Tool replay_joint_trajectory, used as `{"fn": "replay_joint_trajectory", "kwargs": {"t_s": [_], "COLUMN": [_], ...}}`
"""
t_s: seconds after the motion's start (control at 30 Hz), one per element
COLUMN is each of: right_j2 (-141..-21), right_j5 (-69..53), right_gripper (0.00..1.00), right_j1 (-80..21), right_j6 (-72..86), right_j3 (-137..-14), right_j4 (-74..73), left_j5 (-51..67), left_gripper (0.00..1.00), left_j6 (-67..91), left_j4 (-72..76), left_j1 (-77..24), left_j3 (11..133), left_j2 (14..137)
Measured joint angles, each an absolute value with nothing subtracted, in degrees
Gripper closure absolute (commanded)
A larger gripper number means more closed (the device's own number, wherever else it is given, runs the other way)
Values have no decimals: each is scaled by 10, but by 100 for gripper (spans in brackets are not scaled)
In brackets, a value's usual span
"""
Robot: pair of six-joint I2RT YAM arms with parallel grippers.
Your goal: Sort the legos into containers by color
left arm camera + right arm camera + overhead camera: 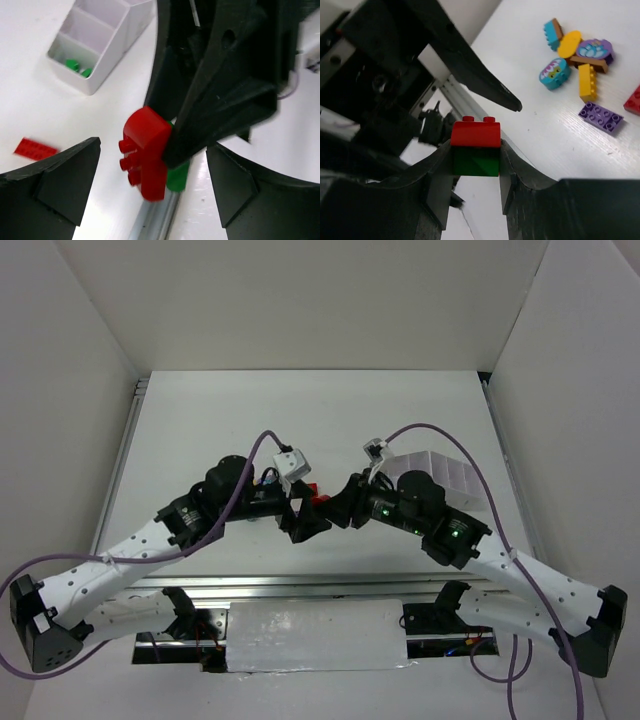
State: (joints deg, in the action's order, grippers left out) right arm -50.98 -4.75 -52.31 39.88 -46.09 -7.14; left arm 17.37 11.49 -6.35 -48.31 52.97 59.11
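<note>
Right wrist view: the right hand (475, 152) is clamped on a two-brick stack held above the surface (545, 130). Its fingers press mainly on the green brick (475, 162), and the red brick (475, 134) stands free above them, studs up. Left wrist view: the left hand (152, 150) has its fingers spread apart, with the red brick directly between them and touching neither. That makes it the arm placed to close on red and pull it off green. Farther off, the white tray (95, 82) holds green pieces (77, 66) in its end compartment. Loose legos (580, 65) lie clustered on the surface.
</note>
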Motion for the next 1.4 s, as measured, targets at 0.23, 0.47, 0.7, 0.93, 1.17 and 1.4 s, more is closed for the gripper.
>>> {"fn": "replay_joint_trajectory", "kwargs": {"t_s": [0.23,0.47,0.7,0.93,1.17,1.4], "right_j2": [-410,-411,-437,-451,-489,-488], "right_j5": [-265,-435,-496,-510,-495,-467], "right_gripper": [100,100,100,99,99,14], "right_j1": [-420,-416,-416,-416,-441,-451], "right_j6": [295,249,246,248,238,232], "right_j3": [-428,-434,-434,-439,-452,-454], "right_j4": [-40,-9,17,43,42,37], "left_j5": [327,419,423,423,424,419], "left_gripper": [0,2,8,33,84,100], "left_j6": [157,198,204,216,220,224], "left_j4": [-72,-33,-42,-43,-48,-57], "left_j1": [-482,-483,-483,-483,-483,-482], "left_j3": [547,512,516,516,516,517], "left_j2": [539,466,509,531,534,524]}}
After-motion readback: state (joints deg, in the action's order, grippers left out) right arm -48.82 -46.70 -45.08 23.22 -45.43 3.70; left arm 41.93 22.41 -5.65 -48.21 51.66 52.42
